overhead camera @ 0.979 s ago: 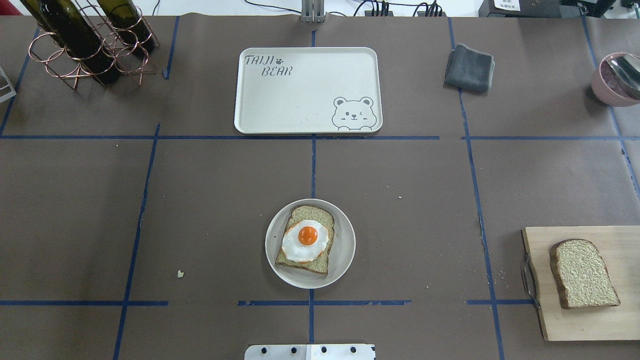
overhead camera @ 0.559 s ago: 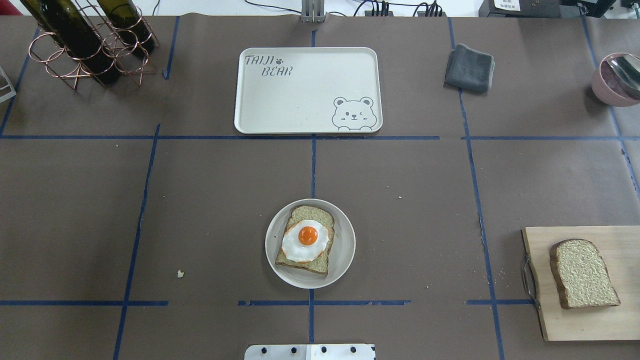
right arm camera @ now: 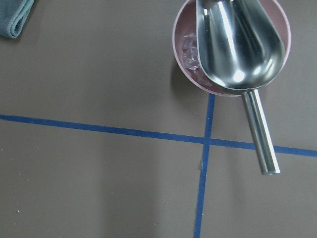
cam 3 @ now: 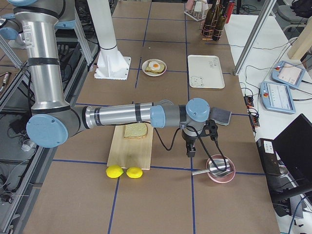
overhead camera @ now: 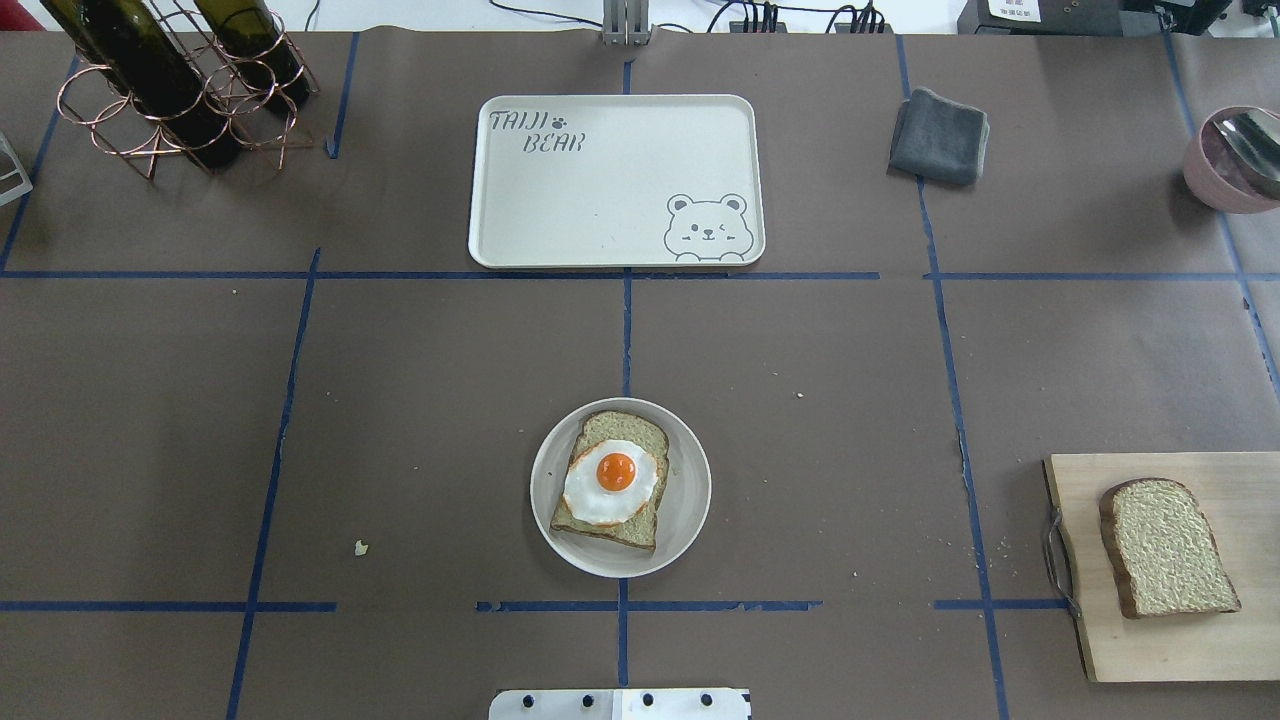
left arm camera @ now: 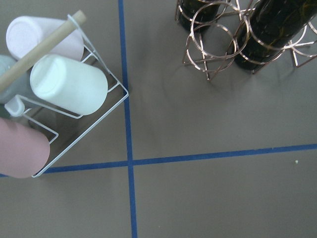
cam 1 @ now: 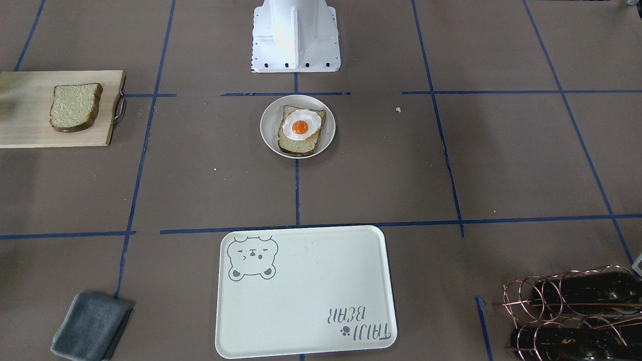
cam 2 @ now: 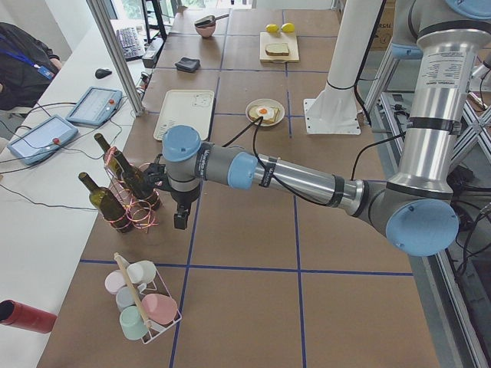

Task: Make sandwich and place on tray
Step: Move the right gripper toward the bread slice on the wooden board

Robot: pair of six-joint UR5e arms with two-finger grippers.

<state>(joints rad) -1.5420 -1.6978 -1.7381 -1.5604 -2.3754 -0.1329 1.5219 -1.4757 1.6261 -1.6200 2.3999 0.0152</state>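
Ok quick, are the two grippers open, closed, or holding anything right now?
Left gripper: holding nothing, but whether open or closed cannot be told, seen only from the side, by the wine bottles.
Right gripper: holding nothing, but whether open or closed cannot be told, seen only from the side, by the pink bowl.
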